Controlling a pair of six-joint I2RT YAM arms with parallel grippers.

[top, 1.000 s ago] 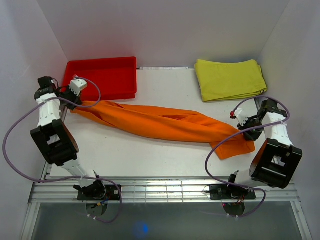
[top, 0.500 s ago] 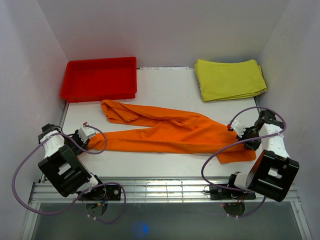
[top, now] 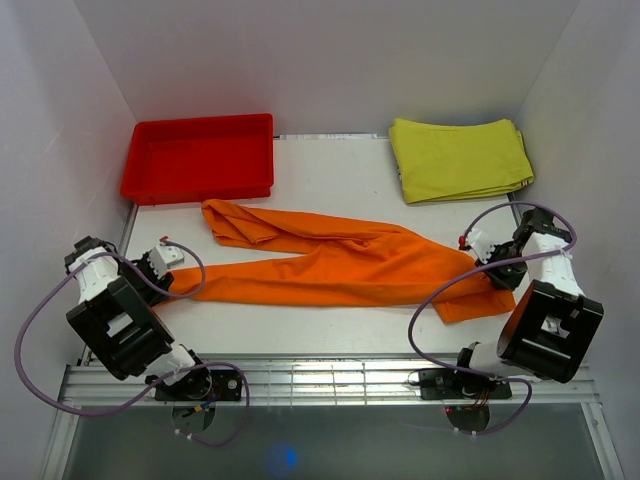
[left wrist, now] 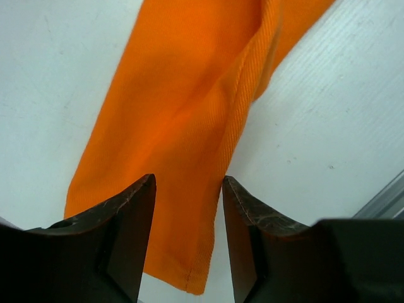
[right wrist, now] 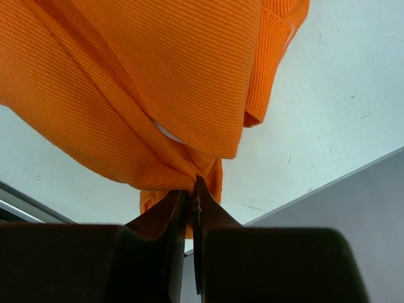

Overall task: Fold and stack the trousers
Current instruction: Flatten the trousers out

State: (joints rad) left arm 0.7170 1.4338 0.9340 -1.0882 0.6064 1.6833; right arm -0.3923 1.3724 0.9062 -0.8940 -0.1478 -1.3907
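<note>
1 pr trousers, 1 red tray, 1 yellow-green cloth, 2 grippers

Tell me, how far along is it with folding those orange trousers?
Early days. Done: the trousers lie stretched out along the table, legs splayed apart, no fold made. In hand: the right gripper pinches their right end, and the left gripper is open over one leg's hem. Left: all the folding and stacking.

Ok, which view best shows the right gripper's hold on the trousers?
The right wrist view: the right gripper is shut on a fold of the trousers. The top view shows it small, at their right end. The left wrist view shows only the other end, under the open left gripper.
</note>
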